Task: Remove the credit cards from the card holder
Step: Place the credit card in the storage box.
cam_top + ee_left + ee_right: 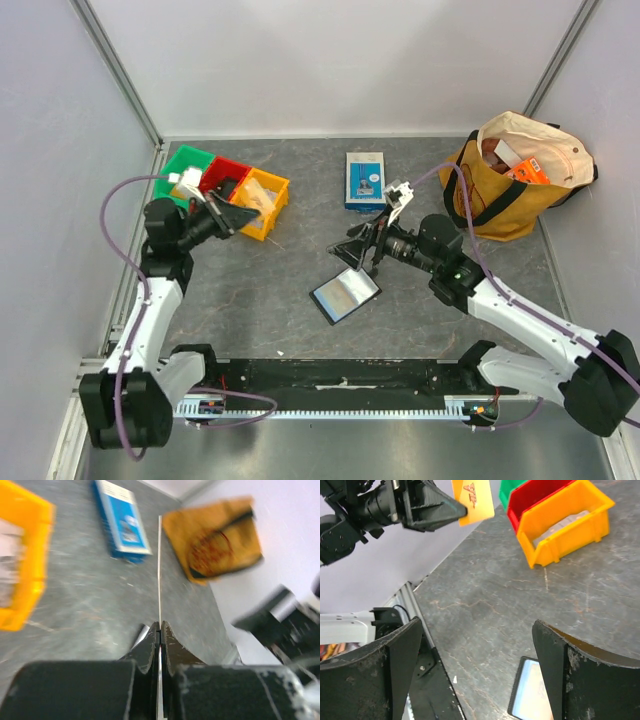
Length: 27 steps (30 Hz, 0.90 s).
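Observation:
A yellow-orange credit card (472, 500) is pinched in my left gripper (462, 511), which is shut on it in the air near the coloured bins. In the left wrist view the card (160, 565) shows edge-on as a thin line rising from the closed left gripper (160, 626). The black card holder (345, 295) lies open and flat on the table, its bluish inner face up. My right gripper (358, 255) hovers high above its far edge, open and empty. In the right wrist view a corner of the holder (530, 695) shows by the right finger of that gripper (475, 625).
Green (185, 165), red (225, 175) and yellow (265, 195) bins stand at the back left, right beside my left gripper. A blue-and-white box (365, 180) sits at the back centre. A yellow tote bag (510, 190) stands at the back right.

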Each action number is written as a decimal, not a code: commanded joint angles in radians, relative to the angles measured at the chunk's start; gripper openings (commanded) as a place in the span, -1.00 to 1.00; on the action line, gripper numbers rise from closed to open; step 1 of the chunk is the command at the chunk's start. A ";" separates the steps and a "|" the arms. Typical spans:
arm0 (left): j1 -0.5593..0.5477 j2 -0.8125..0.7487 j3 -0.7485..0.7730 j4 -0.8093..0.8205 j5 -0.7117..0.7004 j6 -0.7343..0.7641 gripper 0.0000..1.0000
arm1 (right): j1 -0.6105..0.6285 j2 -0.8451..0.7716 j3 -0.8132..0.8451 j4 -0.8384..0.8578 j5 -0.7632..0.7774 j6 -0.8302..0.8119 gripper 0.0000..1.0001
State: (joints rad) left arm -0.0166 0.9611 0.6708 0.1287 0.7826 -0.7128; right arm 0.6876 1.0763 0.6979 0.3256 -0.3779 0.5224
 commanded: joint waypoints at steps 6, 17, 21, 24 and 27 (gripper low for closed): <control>0.325 0.218 0.196 -0.182 -0.201 0.050 -0.96 | -0.002 -0.075 -0.017 -0.174 0.168 -0.185 0.96; 0.446 0.620 0.522 -0.238 -0.376 0.061 -0.97 | 0.001 -0.099 -0.060 -0.135 0.162 -0.200 0.96; 0.445 0.757 0.588 -0.190 -0.388 -0.003 -0.96 | 0.006 -0.098 -0.061 -0.140 0.163 -0.206 0.96; 0.446 0.830 0.613 -0.157 -0.443 -0.042 -0.96 | 0.007 -0.090 -0.060 -0.143 0.162 -0.209 0.96; 0.445 0.913 0.638 -0.104 -0.450 -0.079 -0.96 | 0.007 -0.087 -0.060 -0.145 0.163 -0.214 0.96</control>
State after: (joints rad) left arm 0.4278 1.8042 1.2419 -0.0689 0.3824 -0.7212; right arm 0.6899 0.9958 0.6395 0.1631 -0.2291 0.3351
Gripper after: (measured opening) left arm 0.025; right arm 0.980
